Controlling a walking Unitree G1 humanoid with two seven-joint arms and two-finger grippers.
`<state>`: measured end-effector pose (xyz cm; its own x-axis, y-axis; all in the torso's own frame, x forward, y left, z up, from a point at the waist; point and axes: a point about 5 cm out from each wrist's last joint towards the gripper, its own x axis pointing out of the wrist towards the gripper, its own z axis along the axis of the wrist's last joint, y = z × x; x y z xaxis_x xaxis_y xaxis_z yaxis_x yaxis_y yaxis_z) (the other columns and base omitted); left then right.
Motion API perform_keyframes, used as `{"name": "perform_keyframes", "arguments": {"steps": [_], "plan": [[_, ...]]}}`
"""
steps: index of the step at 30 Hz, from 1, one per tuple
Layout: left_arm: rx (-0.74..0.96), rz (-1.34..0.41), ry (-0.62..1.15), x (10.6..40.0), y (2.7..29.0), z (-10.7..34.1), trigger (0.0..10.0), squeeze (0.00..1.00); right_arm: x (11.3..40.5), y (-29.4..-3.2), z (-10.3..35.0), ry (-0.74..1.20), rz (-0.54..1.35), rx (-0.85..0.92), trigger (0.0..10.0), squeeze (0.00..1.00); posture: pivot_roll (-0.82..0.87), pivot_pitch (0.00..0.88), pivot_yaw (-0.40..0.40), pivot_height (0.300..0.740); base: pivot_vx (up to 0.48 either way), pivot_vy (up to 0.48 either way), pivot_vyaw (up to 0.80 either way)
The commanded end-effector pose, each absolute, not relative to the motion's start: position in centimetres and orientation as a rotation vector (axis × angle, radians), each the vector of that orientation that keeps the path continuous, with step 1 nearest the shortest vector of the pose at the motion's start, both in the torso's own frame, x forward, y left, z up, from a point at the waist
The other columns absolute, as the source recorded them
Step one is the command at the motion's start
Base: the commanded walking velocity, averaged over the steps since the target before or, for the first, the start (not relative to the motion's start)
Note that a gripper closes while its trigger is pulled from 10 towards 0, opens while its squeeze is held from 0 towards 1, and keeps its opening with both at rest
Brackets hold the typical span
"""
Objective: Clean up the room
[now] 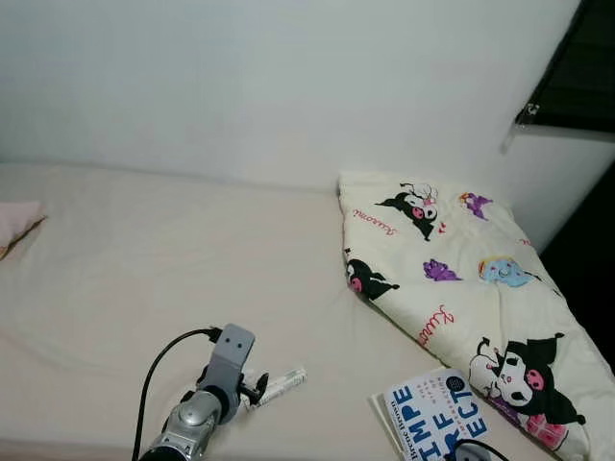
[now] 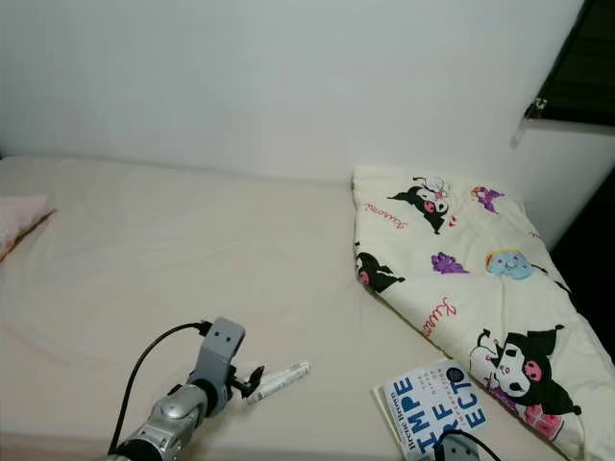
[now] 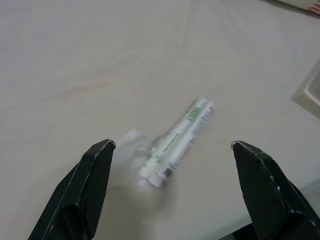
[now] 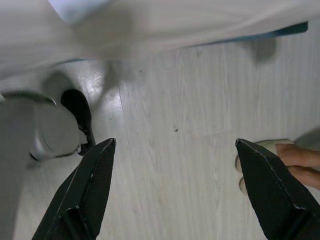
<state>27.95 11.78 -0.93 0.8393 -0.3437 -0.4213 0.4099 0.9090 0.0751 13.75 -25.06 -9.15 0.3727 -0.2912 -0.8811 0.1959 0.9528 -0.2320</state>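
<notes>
You face a bed (image 1: 144, 250) that runs up to the wall (image 1: 288, 77) at 12 o'clock. A folded blanket (image 1: 452, 288) lies on it from 1 to 4 o'clock, its far corner near the wall. A book (image 1: 432, 418) sits at 5 o'clock, touching the blanket's near edge. A tube (image 1: 282, 384) lies near 6 o'clock, left of the book and well apart from it. Your left gripper (image 3: 170, 150) hangs just before the tube, which lies between its spread fingers. A pillow (image 1: 17, 223) sits at 9 o'clock on the bed's left edge. Your right gripper (image 4: 175, 150) points at the floor (image 4: 190, 110) beside the bed.
</notes>
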Motion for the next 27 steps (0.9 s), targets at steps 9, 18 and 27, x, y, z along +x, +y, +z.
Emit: {"name": "perform_keyframes", "arguments": {"steps": [9, 18, 27], "plan": [[0.184, -0.497, 0.375, 28.3, 8.9, -0.2, 10.0, 0.0, 13.3, -25.1, -9.3, 1.16, -0.315, -0.09, 10.0, 0.0, -0.03, 0.0, -0.065, 0.595, 0.0, 0.0, 0.0], [0.163, -0.491, 0.303, 30.0, 8.3, 1.7, 10.0, 0.0, 13.1, -24.9, -9.4, 1.162, -0.314, -0.083, 10.0, 0.0, -0.03, 0.001, -0.052, 0.555, 0.0, 0.0, 0.0], [0.189, -0.504, 0.237, 31.1, 7.6, 3.2, 10.0, 0.0, 12.4, -24.5, -9.7, 1.176, -0.311, -0.071, 10.0, 0.0, -0.04, 0.013, -0.03, 0.52, 0.0, 0.0, 0.0]]}}
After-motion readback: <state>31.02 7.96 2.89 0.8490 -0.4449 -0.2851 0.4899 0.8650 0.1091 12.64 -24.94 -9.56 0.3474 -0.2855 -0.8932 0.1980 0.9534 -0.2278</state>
